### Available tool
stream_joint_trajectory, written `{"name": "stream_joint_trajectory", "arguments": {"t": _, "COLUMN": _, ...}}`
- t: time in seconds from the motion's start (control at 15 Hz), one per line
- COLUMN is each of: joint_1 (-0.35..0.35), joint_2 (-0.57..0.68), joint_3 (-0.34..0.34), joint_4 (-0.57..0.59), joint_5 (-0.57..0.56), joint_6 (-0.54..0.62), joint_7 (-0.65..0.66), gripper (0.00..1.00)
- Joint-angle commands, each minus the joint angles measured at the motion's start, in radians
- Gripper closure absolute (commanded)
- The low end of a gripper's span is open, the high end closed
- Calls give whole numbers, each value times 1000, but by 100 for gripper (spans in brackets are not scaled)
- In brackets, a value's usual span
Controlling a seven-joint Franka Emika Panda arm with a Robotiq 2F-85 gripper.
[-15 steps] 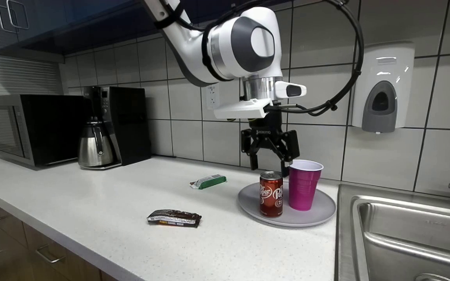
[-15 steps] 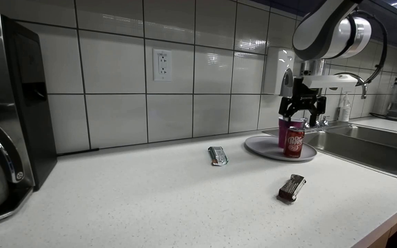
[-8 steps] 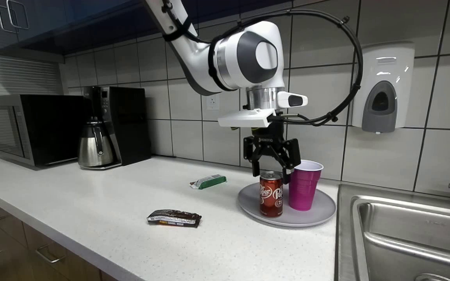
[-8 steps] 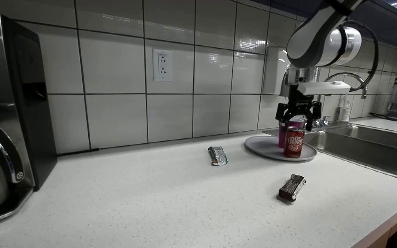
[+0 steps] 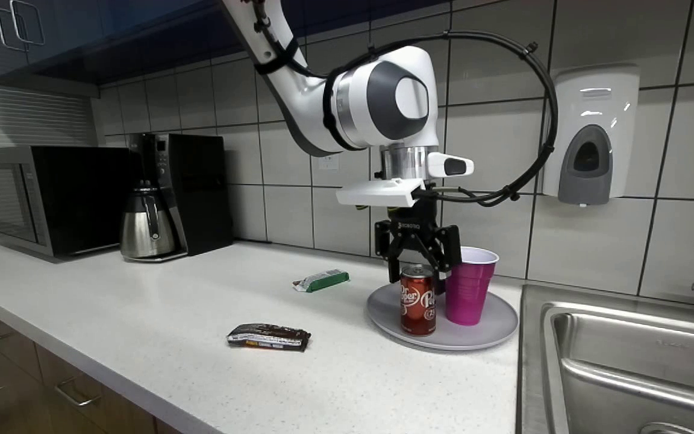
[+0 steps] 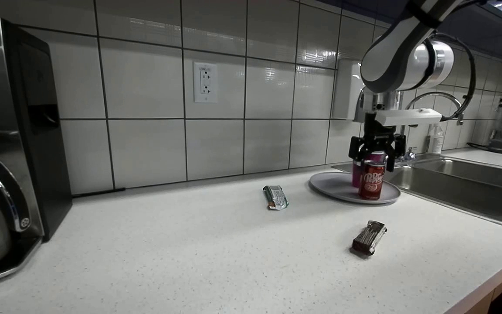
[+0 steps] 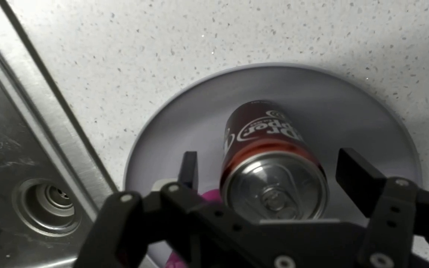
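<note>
Going left to right in an exterior view, we find the microwave (image 5: 52,199) and the coffee maker (image 5: 193,193), both far off to the left of our gripper (image 5: 417,280). Nearer on that side, on the counter (image 5: 190,301), lie the dark wrapped bar (image 5: 268,336), on the camera's side of the gripper, then the green wrapped bar (image 5: 321,280), set farther back. Next comes the gripper itself, its fingers pointing down and spread wide, with nothing in their grasp. The red can (image 5: 417,307) stands upright on the grey plate (image 5: 386,304), in the gap between them as the wrist view shows it, with space on either side of its lid; how far down its side the fingertips reach we cannot tell. Just right of the gripper is the pink cup (image 5: 466,292), upright on the same plate and so close to the finger on that side that we cannot tell whether they touch. Farther right are the soap dispenser (image 5: 591,132), mounted above fingertip height, and the sink (image 5: 636,334). We judge the step in hand to be lining up on the can; the next move calls for centring it between the fingers, settling low enough for a firm hold and drawing the jaws together evenly, without nudging the cup.
</note>
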Motion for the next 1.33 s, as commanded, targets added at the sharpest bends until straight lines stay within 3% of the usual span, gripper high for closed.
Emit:
{"name": "stream_joint_trajectory", "arguments": {"t": 0.0, "joint_1": 13, "joint_2": 15, "joint_3": -14, "joint_4": 37, "joint_5": 18, "joint_6": -38, "joint_7": -1, "gripper": 30}}
{"name": "stream_joint_trajectory", "arguments": {"t": 0.07, "joint_1": 13, "joint_2": 16, "joint_3": -14, "joint_4": 37, "joint_5": 17, "joint_6": -37, "joint_7": 0, "gripper": 33}}
{"name": "stream_joint_trajectory", "arguments": {"t": 0.33, "joint_1": 14, "joint_2": 14, "joint_3": -14, "joint_4": 38, "joint_5": 19, "joint_6": -37, "joint_7": -1, "gripper": 61}}
{"name": "stream_joint_trajectory", "arguments": {"t": 1.27, "joint_1": 19, "joint_2": -124, "joint_3": -8, "joint_4": -71, "joint_5": 79, "joint_6": -27, "joint_7": -7, "gripper": 62}}
